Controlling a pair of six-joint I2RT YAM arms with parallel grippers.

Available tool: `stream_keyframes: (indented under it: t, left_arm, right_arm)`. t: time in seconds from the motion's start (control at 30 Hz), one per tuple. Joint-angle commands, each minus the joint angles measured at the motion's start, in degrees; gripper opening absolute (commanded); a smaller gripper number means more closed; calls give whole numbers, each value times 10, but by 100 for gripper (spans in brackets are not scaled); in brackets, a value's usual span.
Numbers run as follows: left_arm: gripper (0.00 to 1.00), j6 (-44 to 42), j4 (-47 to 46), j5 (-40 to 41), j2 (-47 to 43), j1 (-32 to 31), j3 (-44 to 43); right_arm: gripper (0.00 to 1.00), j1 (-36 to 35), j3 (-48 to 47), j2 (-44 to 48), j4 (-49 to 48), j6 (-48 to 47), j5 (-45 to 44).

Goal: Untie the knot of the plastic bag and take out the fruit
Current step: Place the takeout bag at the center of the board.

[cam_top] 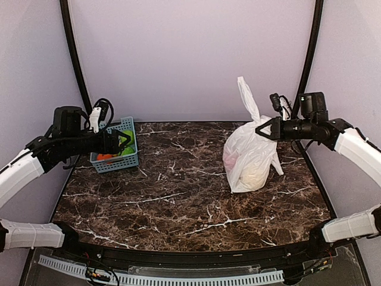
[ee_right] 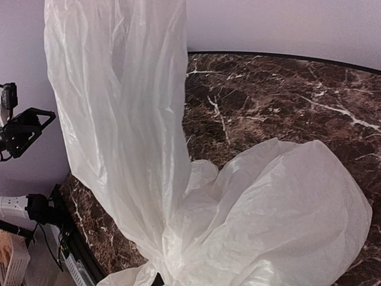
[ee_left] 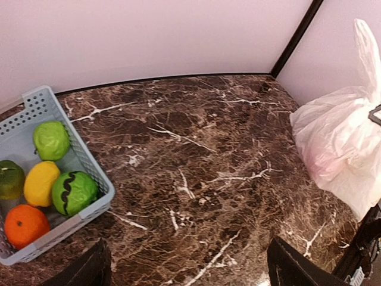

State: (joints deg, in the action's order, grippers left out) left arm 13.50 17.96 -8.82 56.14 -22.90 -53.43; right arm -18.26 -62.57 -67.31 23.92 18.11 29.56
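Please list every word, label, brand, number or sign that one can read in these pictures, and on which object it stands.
There are none to read. The plastic bag is plain white and the blue basket carries no label. The black wavy mark on one green fruit is a pattern, not a letter.

On table point(cam_top: 178, 196): basket point(cam_top: 113, 162) at far-left edge, fruit point(ee_left: 74, 192) inside, five pieces close together. Just over basket: left gripper point(cam_top: 122, 142). Right of centre, well apart from basket: plastic bag point(cam_top: 250, 155), standing on table. Neck of plastic bag pinched in right gripper point(cam_top: 261, 129), reaching in from right; one handle upright behind.
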Motion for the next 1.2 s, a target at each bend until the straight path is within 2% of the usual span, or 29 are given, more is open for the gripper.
stream_keyframes:
  t: [0.0, 0.13, 0.3, 0.53, 0.87, 1.03, 1.1, 1.13, 1.17]
  left_arm:
    - [90, 86, 10, 17, -6, -60, 14]
    - [90, 135, -4, 36, -13, -112, 30]
    - [89, 157, -9, 56, -19, -170, 33]
    - [89, 188, -19, 60, -7, -199, 41]
    - [89, 206, -56, 63, -13, -221, 74]
    - [85, 207, -70, 63, 21, -241, 82]
    - [84, 211, -73, 77, 30, -261, 79]
    - [84, 214, -75, 89, 32, -268, 80]
    - [84, 217, -81, 95, 34, -278, 82]
  right_arm:
    - [0, -82, 19, -5, -41, 13, 3]
    - [0, -171, 27, -26, -66, 16, -30]
    - [0, -229, 29, -79, -81, 25, -100]
    - [0, -306, 27, -136, -140, 48, -182]
    - [0, -355, 41, -185, -172, 88, -262]
    - [17, -356, 35, -186, -175, 96, -261]
    - [32, -356, 33, -177, -172, 95, -268]
    - [44, -356, 33, -167, -168, 95, -276]
    - [51, -355, 33, -158, -163, 95, -284]
